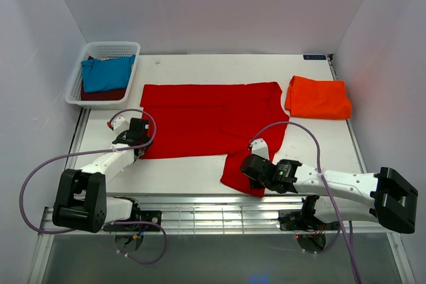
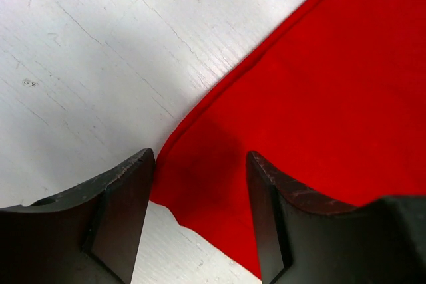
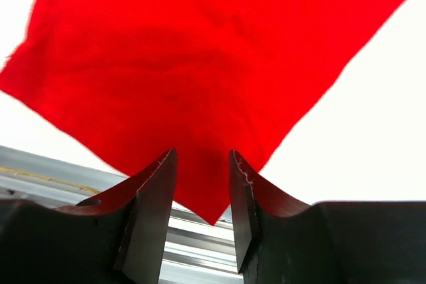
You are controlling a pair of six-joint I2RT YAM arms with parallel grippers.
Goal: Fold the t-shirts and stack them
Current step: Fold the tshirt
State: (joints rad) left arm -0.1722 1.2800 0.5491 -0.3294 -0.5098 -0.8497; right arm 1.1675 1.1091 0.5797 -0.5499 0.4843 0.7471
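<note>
At the far right edge of the table (image 1: 186, 171) a small dark label (image 1: 315, 57) is showing, print too small to read.

Far left, a white mesh basket (image 1: 76, 91) is sitting against the wall, holding the teal-blue t-shirt (image 1: 106, 74) on top of the dark maroon t-shirt (image 1: 100, 95). Far right, the orange-red t-shirt (image 1: 318, 98) is lying folded, just beside the red one's far-right corner and well apart from both arms. A metal rail (image 1: 200, 207) is running along the near edge. Purple cables (image 1: 40, 171) are looping off both arms.

Mid-table, the bright red t-shirt (image 1: 206, 121) is lying partly folded, its far side turned in.

At its near-left corner the left gripper (image 2: 200, 217) is sitting low with jaws wide. The corner of the cloth is lying flat on the table between the fingers (image 2: 123, 217), not pinched.

At the near-right flap the right gripper (image 3: 203, 211) is sitting with jaws about half apart. The cloth tip is hanging over the rail between them, not clamped.
</note>
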